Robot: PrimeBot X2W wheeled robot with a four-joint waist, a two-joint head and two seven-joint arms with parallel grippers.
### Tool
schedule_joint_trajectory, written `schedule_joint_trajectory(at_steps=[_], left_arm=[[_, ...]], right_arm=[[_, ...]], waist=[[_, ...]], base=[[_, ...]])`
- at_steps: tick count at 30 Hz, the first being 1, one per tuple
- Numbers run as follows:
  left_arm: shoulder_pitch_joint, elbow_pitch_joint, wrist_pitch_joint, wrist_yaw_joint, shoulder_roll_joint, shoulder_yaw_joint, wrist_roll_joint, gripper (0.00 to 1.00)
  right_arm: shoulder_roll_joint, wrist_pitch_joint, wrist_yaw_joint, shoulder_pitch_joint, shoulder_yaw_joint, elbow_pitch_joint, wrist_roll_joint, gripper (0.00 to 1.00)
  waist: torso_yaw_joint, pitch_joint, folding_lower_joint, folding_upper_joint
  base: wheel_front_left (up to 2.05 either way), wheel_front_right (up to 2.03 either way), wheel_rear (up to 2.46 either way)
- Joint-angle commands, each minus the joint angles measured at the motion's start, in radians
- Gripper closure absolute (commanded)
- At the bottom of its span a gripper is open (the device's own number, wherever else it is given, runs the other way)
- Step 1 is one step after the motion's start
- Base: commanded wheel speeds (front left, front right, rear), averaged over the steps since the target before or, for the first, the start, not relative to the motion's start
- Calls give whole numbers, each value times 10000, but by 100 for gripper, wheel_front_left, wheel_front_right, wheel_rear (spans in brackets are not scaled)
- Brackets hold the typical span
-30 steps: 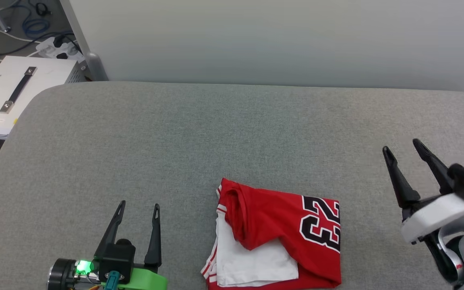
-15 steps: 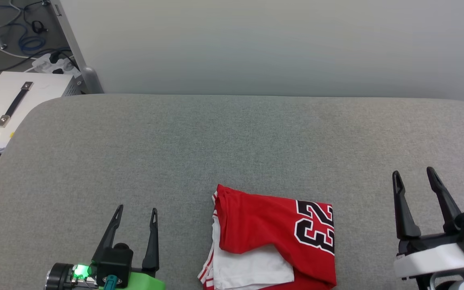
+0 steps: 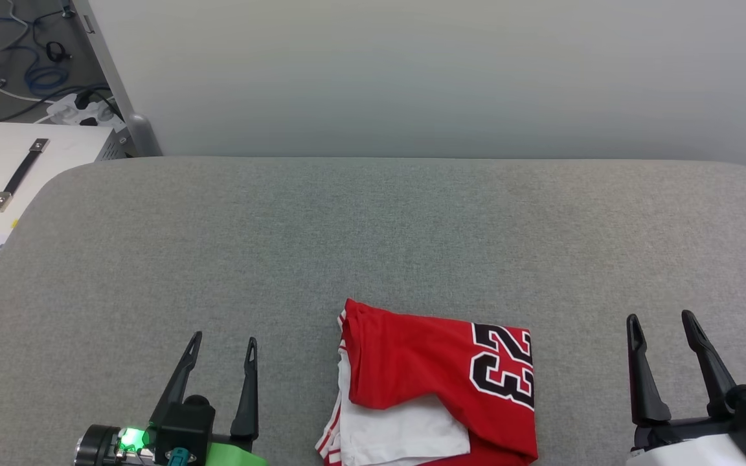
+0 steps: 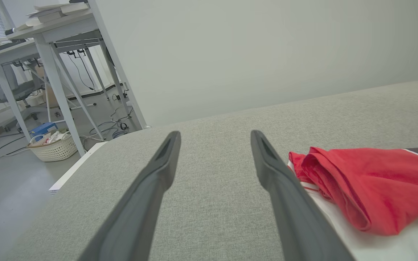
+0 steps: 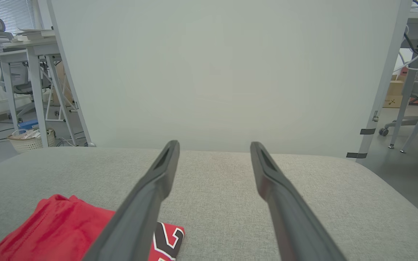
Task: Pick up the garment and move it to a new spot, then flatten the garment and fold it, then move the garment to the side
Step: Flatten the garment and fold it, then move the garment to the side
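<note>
The right gripper (image 3: 660, 316) has been pulled back from the folded garment (image 3: 425, 375), which is left lying on the grey table (image 3: 373, 233) between it and the left gripper (image 3: 224, 337), all fingers spread wide and empty, so only the move aside seems left.

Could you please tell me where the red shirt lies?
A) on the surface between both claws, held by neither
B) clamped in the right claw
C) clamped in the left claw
A: the garment lies flat between the open left claw and right claw, apart from both.
</note>
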Motion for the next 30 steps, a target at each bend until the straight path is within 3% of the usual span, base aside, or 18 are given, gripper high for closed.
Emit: schedule_joint_trajectory(at_steps=[1, 10, 18, 22, 30], left_arm=[[129, -18, -59, -80, 55, 27, -44, 0], [75, 91, -59, -141, 33, 30, -21, 0], [-72, 172, -59, -172, -20, 4, 4, 0], [-211, 211, -59, -190, -36, 10, 7, 0], [-407, 246, -59, -218, -109, -19, 16, 0]], right_arm=[[22, -48, -6, 71, 18, -31, -102, 0], [-93, -49, -6, -195, 109, 124, -207, 0], [-1183, 196, -6, -1629, 51, 416, 362, 0], [-2079, 1432, -6, -2904, 543, 495, 1197, 0], [-3411, 5768, -6, -4781, 1973, 782, 3728, 0]], waist=[[9, 23, 0, 0], [111, 95, 0, 0], [264, 253, 0, 0], [339, 400, 0, 0], [526, 700, 0, 0]], base=[[0, 0, 0], [0, 0, 0], [0, 0, 0], [0, 0, 0], [0, 0, 0]])
